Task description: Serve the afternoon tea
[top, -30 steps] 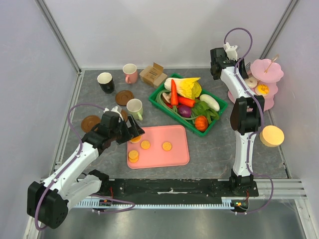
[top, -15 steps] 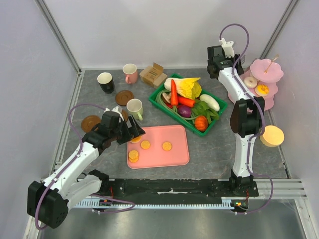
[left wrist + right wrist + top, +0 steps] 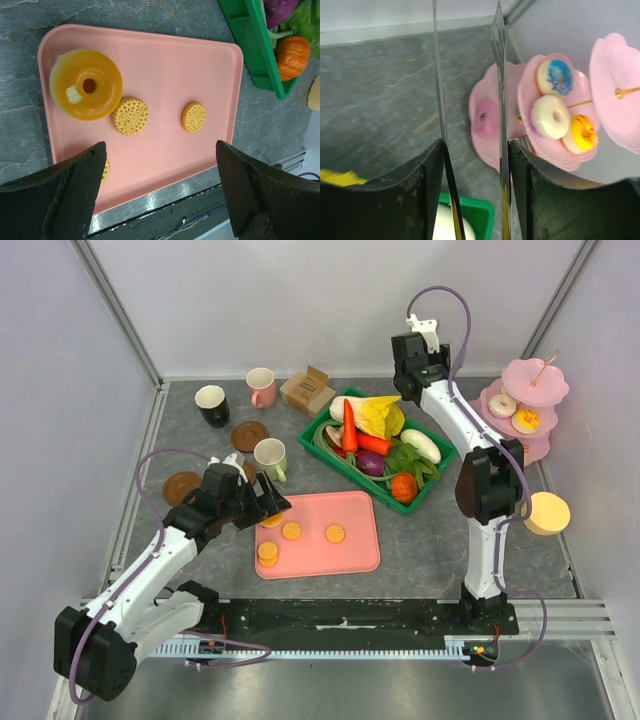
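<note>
- Grey marbled tabletop (image 3: 420, 540), walled by pale panels, with both arms bolted at its near edge.
- Flat pink plastic tray (image 3: 165, 65) lies in front of the left arm. It holds one orange glazed ring donut (image 3: 86, 91) at a corner.
- Also on the tray are four round dotted orange biscuits (image 3: 130, 116). Two are in plain view and the other two, stacked, are half hidden behind a finger.
- Left gripper (image 3: 160, 150) hovers over the tray, jaws spread wide, nothing between them.
- Pink three-tier scalloped stand (image 3: 520, 375) stands at the far right.
- Its middle tier carries a blue-sprinkled donut (image 3: 555, 76), a white iced donut (image 3: 550, 116) and a yellow iced donut (image 3: 582, 132).
- A pink donut (image 3: 486, 117) sits on the lower tier, blurred.
- Right gripper (image 3: 470, 100) is raised near the far end of the crate. Its thin blade-like fingers stand apart with only tabletop, stand and crate showing in the gap, so it holds nothing.
- Glossy black mug (image 3: 211, 405) and pink mug (image 3: 261, 387) stand far left. The pale-green mug (image 3: 270, 457) stands just beyond the tray.
- Three brown round coasters (image 3: 250, 435) lie bare near the mugs.
- Green plastic crate (image 3: 250, 45) at centre is packed with an orange toy carrot (image 3: 348, 425), a yellow-green cabbage (image 3: 380, 415) and a small ribbed pumpkin (image 3: 295, 55). The items beneath overlap and are hard to separate.
- Small cardboard box (image 3: 307, 390) sits between the pink mug and the crate.
- Pale-yellow round object (image 3: 545, 512) sits beside the right arm. What it is cannot be told.
</note>
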You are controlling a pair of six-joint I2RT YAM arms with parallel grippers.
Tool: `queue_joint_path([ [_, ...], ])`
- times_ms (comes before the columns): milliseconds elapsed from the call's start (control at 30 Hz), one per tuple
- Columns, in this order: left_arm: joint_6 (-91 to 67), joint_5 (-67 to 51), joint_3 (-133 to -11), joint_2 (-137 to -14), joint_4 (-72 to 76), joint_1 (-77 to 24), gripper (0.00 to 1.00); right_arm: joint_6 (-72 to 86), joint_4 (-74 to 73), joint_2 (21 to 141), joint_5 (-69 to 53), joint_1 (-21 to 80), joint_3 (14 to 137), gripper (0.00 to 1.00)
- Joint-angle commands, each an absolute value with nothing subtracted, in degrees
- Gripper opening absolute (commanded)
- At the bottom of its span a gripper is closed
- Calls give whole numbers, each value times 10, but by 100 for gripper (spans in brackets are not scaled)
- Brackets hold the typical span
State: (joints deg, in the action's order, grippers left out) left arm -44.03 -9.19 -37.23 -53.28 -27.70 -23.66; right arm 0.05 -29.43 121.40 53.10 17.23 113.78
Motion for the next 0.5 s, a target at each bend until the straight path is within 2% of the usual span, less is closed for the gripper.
queue_joint_path([
  [0,-425,-98,-381,-521,-263,-237,96,55,-294,1123,434,190,1129,60],
  [300,-433,-102,-374,-483,-270,-238,95,206,-293,914,179,200,945,60],
  [467,-434,-100,-379,-449,-293,-238,96,241,-249,803,-16,221,816,61],
])
